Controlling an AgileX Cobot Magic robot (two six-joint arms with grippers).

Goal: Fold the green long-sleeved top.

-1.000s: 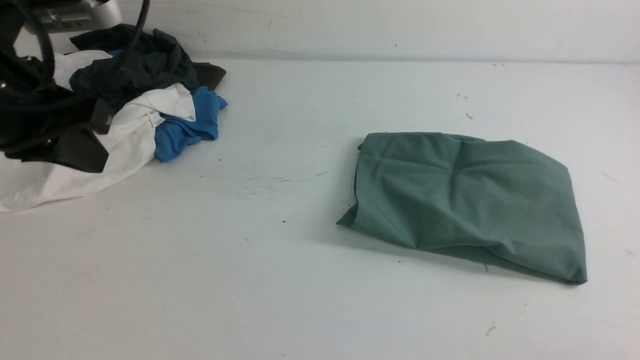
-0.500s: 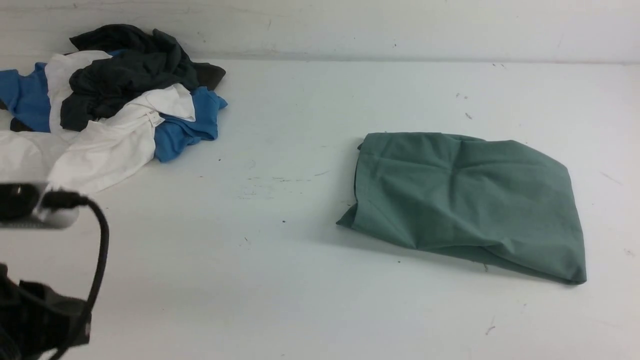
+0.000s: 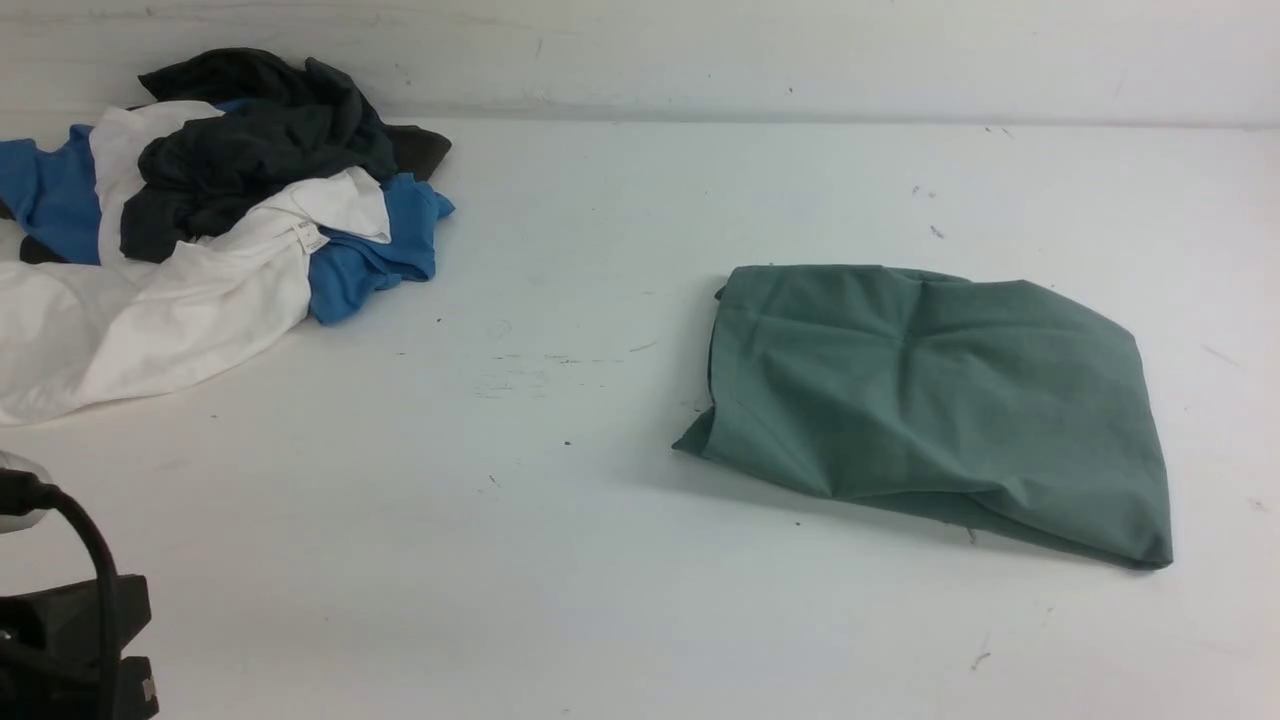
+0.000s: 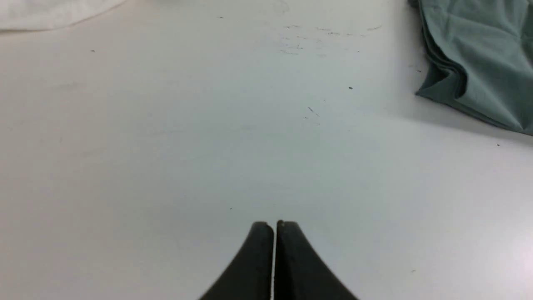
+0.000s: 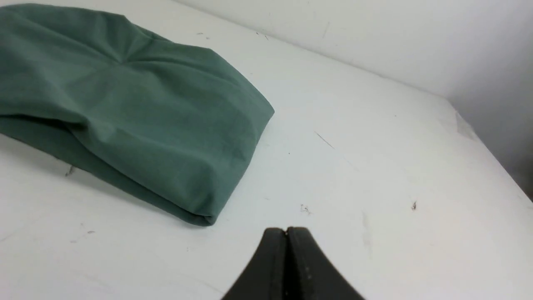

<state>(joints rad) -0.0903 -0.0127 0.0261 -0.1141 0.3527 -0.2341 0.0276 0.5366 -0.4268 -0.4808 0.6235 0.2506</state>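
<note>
The green long-sleeved top [image 3: 930,405] lies folded, both the left gripper [image 4: 274,225] and right gripper [image 5: 286,230] pressed together beside it, so folding looks finished.

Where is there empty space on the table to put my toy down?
The widest bare patch lies between the pile of clothes and the folded green top. The near table in front of the top is also bare. It is crowded only at the far left, where the pile sits.
</note>
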